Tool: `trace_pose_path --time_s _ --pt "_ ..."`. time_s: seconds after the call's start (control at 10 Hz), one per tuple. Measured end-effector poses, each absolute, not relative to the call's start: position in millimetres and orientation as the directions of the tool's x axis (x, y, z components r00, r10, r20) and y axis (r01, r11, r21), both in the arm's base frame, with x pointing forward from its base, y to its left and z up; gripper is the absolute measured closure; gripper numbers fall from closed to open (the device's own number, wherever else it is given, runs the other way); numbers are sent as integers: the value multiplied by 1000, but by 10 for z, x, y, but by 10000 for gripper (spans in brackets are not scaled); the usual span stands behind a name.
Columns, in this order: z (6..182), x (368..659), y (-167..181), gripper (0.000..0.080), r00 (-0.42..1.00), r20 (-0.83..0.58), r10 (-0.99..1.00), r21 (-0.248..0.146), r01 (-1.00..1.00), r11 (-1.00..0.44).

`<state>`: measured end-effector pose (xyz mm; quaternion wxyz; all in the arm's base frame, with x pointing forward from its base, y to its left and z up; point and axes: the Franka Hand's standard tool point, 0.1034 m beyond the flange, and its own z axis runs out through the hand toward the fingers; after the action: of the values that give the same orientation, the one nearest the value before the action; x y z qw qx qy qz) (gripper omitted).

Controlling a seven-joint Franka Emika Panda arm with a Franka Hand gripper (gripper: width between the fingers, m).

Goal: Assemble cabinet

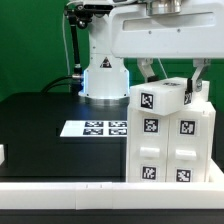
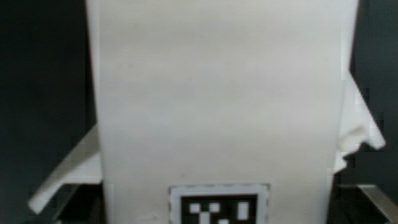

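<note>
The cabinet box (image 1: 170, 145) stands upright at the exterior view's right, with tagged white door panels (image 1: 150, 150) on its front. The white top slab (image 1: 165, 97), bearing a tag, lies slightly tilted on top of the box. My gripper (image 1: 173, 85) comes down from above with one finger on each side of the slab and is shut on it. In the wrist view the slab (image 2: 214, 100) fills the middle, its tag (image 2: 219, 206) near my gripper (image 2: 217, 200). The fingers (image 2: 71, 198) show at both of its sides.
The marker board (image 1: 105, 127) lies flat on the black table by the arm's base (image 1: 105, 78). A small white piece (image 1: 2, 153) shows at the exterior view's left edge. A white rail (image 1: 60, 190) runs along the table's front.
</note>
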<state>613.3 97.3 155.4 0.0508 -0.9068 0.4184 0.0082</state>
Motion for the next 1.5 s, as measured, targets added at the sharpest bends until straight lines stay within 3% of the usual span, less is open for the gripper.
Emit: trace_pose_path --time_s 0.3,0.6,1.1,1.4,1.5 --pt "1552 6137 964 246 330 -127 -936 -79 -944 -322" --pt "1565 6178 992 246 39 -154 -987 -64 -998 -29" --pt "1579 6224 1005 246 -270 -185 -945 -45 -958 283" --pt "1575 6221 1008 246 -257 -184 -949 -46 -962 270" --pt "1571 6219 1015 173 -254 -183 -950 -46 -963 266"
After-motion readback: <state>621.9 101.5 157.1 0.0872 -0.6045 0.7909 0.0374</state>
